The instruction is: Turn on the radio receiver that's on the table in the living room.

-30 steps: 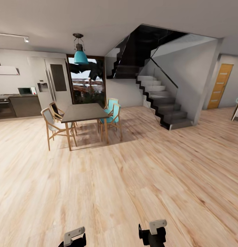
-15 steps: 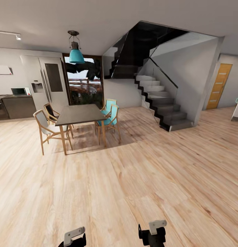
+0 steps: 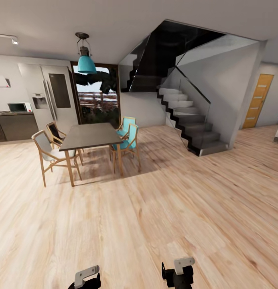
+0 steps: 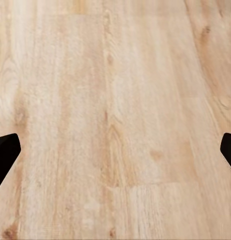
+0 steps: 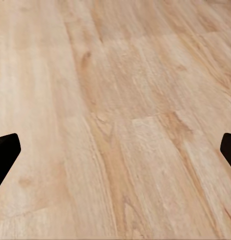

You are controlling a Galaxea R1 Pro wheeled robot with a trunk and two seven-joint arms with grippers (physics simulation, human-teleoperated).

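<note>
head view, and both hands sit low over bare plank floor (image 3: 163,208): left hand (image 3: 86,277), right hand (image 3: 179,273). far ahead of the left hand stands a dining table (image 3: 90,135) with 4 chairs (image 3: 46,150) under a teal lamp (image 3: 86,64); ahead of the right hand, a staircase (image 3: 191,120), and beyond it an orange door (image 3: 257,100). wrist views: each hand's fingertips (image 4: 5,157) (image 5: 5,152) spread wide, nothing between them. radio receiver: whereabouts can't be told.
</note>
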